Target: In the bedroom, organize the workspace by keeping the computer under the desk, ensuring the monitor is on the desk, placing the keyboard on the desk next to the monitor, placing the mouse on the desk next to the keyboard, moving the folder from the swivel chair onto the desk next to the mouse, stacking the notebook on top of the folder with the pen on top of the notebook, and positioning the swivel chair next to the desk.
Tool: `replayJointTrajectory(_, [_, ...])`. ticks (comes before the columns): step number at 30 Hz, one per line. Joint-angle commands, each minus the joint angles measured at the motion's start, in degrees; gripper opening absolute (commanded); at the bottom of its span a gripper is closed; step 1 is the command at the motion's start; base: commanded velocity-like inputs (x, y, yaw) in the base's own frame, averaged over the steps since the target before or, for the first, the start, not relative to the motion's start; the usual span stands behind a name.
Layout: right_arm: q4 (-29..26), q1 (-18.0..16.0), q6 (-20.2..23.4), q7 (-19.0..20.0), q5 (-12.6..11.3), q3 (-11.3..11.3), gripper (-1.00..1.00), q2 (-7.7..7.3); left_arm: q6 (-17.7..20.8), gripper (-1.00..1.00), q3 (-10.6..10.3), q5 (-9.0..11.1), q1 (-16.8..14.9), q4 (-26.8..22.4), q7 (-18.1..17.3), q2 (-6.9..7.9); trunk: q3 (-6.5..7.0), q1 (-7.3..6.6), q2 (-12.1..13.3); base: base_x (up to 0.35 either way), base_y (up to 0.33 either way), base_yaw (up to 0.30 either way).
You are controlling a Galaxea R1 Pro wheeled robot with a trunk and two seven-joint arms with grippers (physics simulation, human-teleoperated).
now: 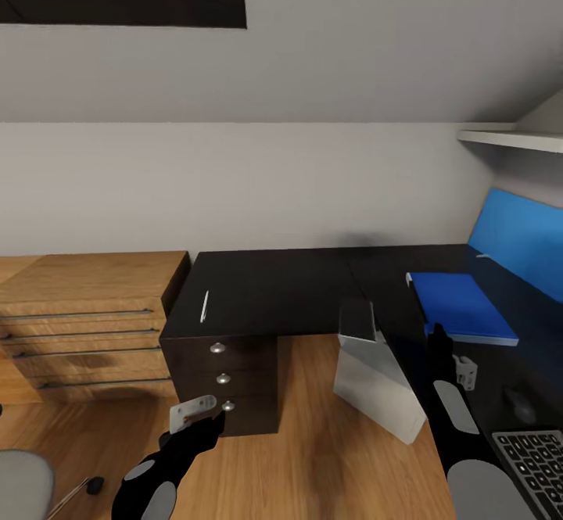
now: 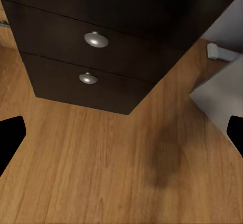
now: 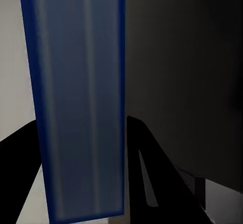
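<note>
1. The blue folder (image 1: 463, 306) is held flat just above the right part of the black desk (image 1: 274, 285), its long axis running from near to far. The right gripper (image 1: 438, 338) holds it at the folder's near left corner, so the right arm is by far the nearer of the two.
2. In the right wrist view the folder (image 3: 81, 97) runs as a long blue strip straight ahead between the two dark fingers (image 3: 152, 173). The fingers stand apart on either side of it and grip it.
3. The pen (image 1: 205, 306), a thin whitish stick, lies on the left part of the desk, well apart from the folder, above the dark drawers (image 1: 223, 379).
4. The left gripper (image 1: 205, 420) hangs low over the wooden floor (image 1: 313, 457), in front of the drawers. Its fingers are spread wide and hold nothing.
5. The keyboard (image 1: 539, 457) sits at the near right edge, with the mouse (image 1: 518, 403) just beyond it, between keyboard and folder.
6. A grey chair seat (image 1: 23, 485) shows at the near left corner.
</note>
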Motion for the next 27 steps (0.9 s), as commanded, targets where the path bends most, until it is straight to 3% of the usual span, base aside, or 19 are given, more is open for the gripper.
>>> replayJointTrajectory(1, [0.1,0.0,-0.1,0.2,-0.6,0.0,-1.0,0.0,0.1,1.0,-0.1,0.6,-0.1,0.0,0.6,0.08,-0.06,0.0,0.0,0.0,0.0,-0.062])
replayJointTrajectory(27, [2.4,0.0,0.3,-1.8,-0.4,0.5,-1.0,-0.44,0.1,1.0,-0.1,0.6,-0.1,0.0,0.6,0.21,-0.06,0.0,0.0,-0.041,0.0,-0.003])
